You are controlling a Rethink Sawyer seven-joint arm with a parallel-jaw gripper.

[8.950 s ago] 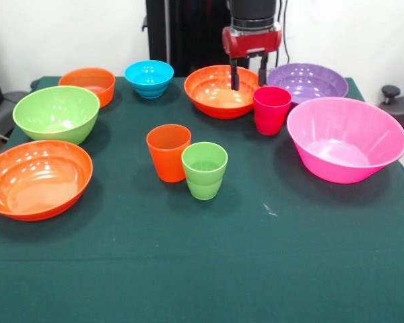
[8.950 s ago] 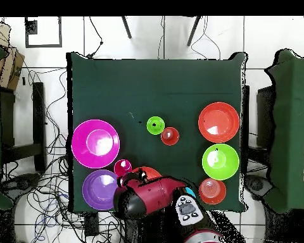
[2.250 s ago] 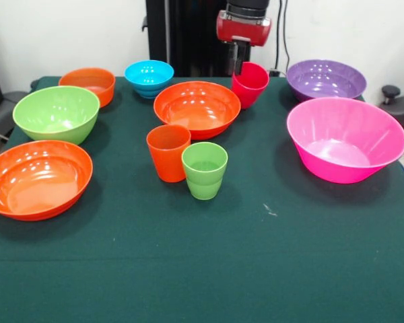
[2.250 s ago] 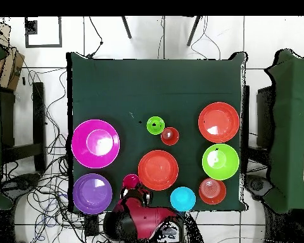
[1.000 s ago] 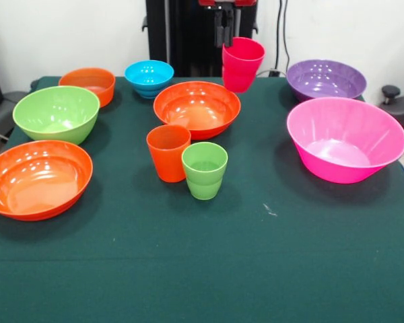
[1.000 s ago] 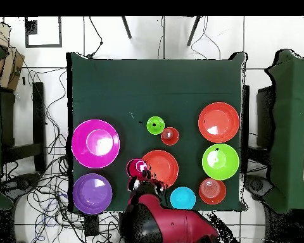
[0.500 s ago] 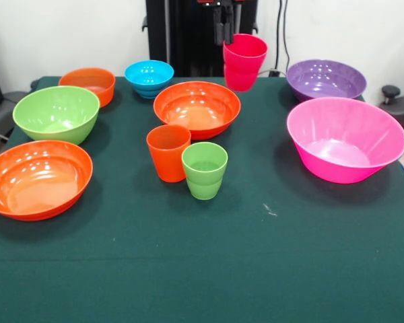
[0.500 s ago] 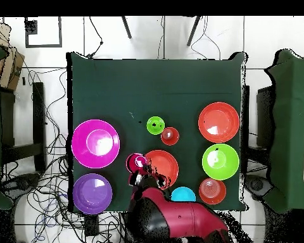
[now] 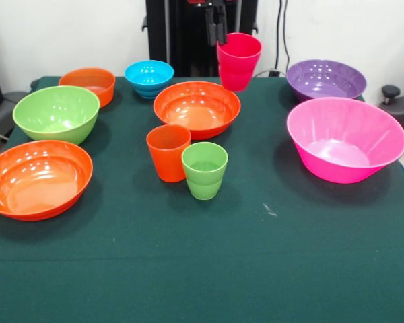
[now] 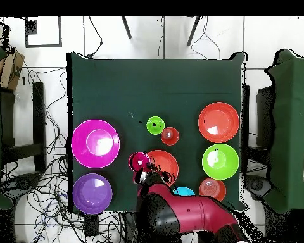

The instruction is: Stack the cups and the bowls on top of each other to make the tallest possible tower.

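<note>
The gripper [image 9: 217,30] is pinching the rim of the red cup [image 9: 238,62], which hangs in the air at one o'clock from the orange bowl [image 9: 196,109]. The cup looks light, stiff and slippery, so the rim is the best place to hold. The green table [image 9: 256,269] is flat, with white walls behind.

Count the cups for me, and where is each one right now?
3. The magenta-red cup hangs lifted in the claw beside the central orange bowl. The orange cup and green cup stand side by side mid-table. None seems hidden.
</note>
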